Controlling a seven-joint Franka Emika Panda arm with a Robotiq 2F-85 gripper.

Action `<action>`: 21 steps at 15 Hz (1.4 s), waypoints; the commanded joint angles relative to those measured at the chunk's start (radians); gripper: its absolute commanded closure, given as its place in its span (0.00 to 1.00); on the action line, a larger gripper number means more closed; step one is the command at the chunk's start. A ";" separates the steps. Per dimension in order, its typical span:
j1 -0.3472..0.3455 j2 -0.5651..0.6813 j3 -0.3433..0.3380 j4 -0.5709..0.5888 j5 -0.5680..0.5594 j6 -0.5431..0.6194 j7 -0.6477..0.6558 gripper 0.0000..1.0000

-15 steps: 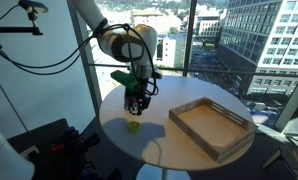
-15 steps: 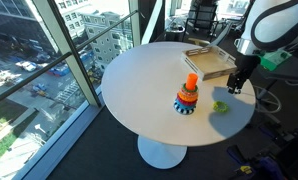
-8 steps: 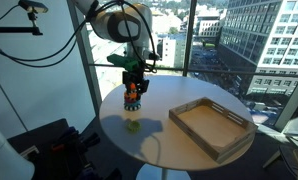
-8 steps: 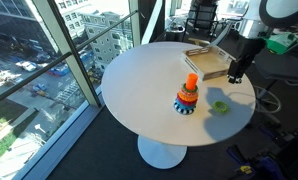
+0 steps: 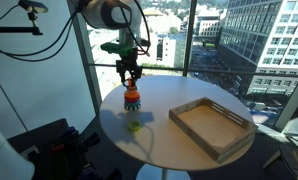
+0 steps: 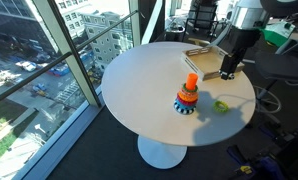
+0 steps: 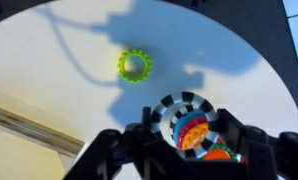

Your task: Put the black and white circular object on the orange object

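Firstly, in an exterior view your gripper hangs directly above the orange object, which stands upright on the round white table at centre frame. A yellow-green ring lies flat just below the orange object in the frame, apart from it. A rectangular wooden tray sits to the right, well apart from both. What the fingers carry is too small to make out here. Tall windows behind show city buildings, and black cables cross the upper left.

In an exterior view from another angle, the gripper appears up and to the right of the orange object, whose dark lower bands show here too. The yellow-green ring lies to its right, and the rectangular wooden tray sits behind, partly hidden by the arm. This view also shows the table's pedestal and streets far below through the windows on the left.

Only the wrist view settles the grasp. The gripper is clamped on the black and white circular object at lower centre. Through its hole you see the orange object beneath. The yellow-green ring lies at upper centre on the round white table, which is crossed by the arm's shadow.
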 commanded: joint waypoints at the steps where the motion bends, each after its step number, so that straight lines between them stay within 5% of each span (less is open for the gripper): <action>1: 0.027 -0.003 0.024 0.041 -0.014 -0.027 0.044 0.59; 21: 0.087 0.209 0.050 0.284 -0.064 -0.019 0.194 0.59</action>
